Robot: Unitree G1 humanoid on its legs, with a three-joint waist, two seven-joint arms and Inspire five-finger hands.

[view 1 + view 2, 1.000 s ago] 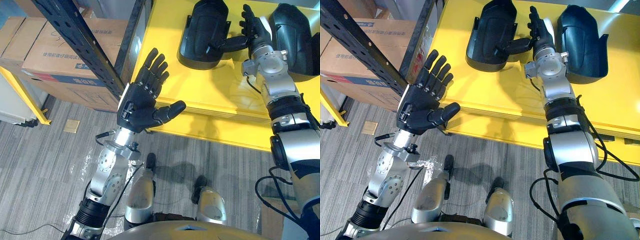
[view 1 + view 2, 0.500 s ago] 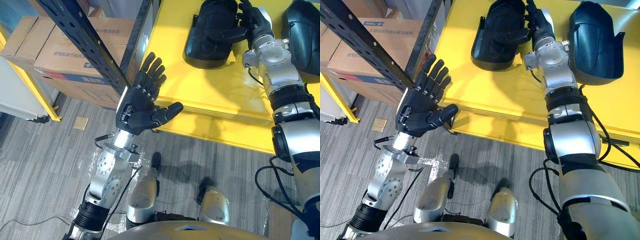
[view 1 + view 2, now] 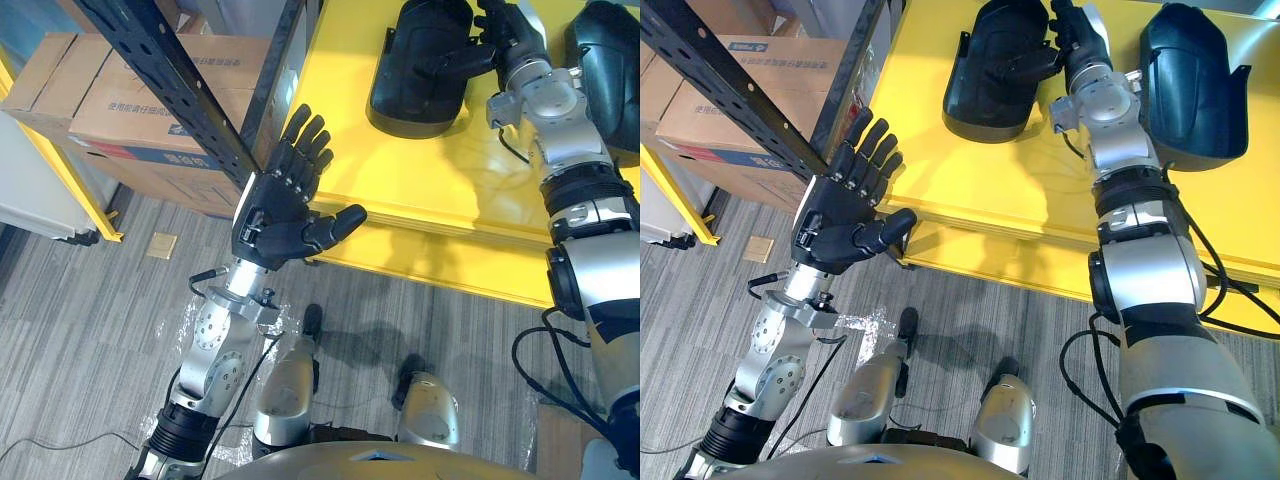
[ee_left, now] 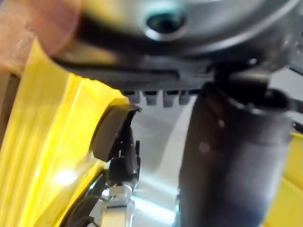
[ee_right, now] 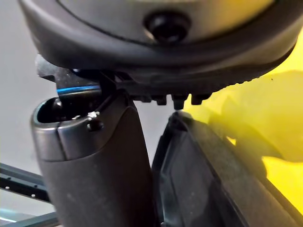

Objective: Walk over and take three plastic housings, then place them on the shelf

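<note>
Two black plastic housings lie on the yellow table (image 3: pixel 400 180): one (image 3: pixel 410 70) at the far middle, another (image 3: pixel 612 70) at the far right. My right hand (image 3: pixel 512 40) rests against the right rim of the middle housing (image 3: pixel 990 80). Its fingers are straight and its thumb (image 3: pixel 1028 64) lies across the rim onto the shell. In the right wrist view the thumb (image 5: pixel 102 165) stands right beside the housing's dark edge (image 5: pixel 199 179). My left hand (image 3: pixel 272 210) is open, palm inward, raised before the table's front left corner and holding nothing.
A black steel shelf upright (image 3: pixel 160 70) slants down just left of my left hand. Behind it sit cardboard boxes (image 3: pixel 120 100) on a yellow-railed base (image 3: pixel 60 170). Grey plank floor (image 3: pixel 90 330) lies below the table's front edge.
The camera has shifted. My right hand has moved slightly at the middle housing, its thumb still over the rim. The left hand holds the same open pose.
</note>
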